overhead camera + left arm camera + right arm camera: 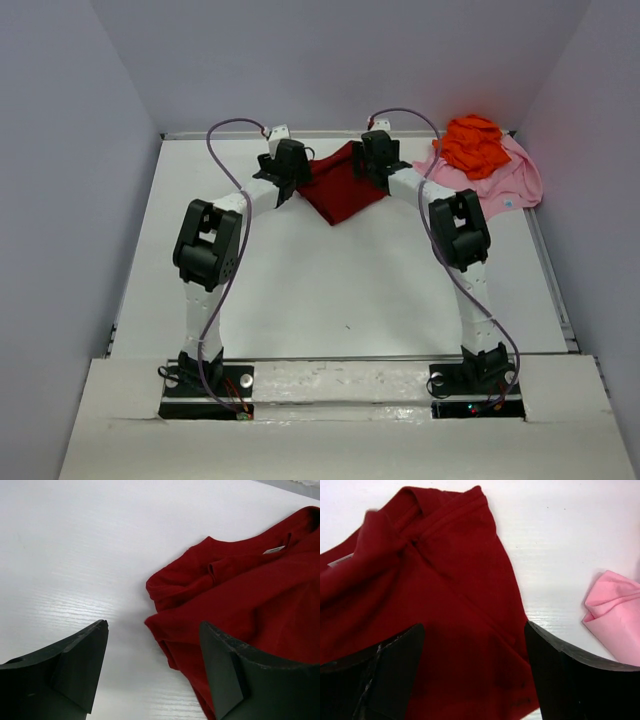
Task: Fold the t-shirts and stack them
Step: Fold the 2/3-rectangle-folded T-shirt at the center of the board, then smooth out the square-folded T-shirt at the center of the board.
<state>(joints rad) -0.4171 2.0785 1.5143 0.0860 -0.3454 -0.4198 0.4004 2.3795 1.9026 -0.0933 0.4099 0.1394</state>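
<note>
Currently you are working on the first of three garments: the dark red t-shirt [340, 192] is lying at the far middle of the surface [340, 300], between the two arms, gathered into a rough diamond with its collar and label showing and its edges bunching rather than lying square. The left gripper [154, 630] is hanging wide open at the shirt's edge, one finger over bare surface and the other over red cloth, holding nothing. The right gripper [475, 627] is likewise standing wide open just above the red cloth, gripping nothing. The bright orange t-shirt [475, 145] is sitting crumpled on the light pink t-shirt [518, 185] in the far right corner, neither one folded. Judgement: you are sitting early in the task, with one shirt partly folded at best, two waiting, and no stack begun.
</note>
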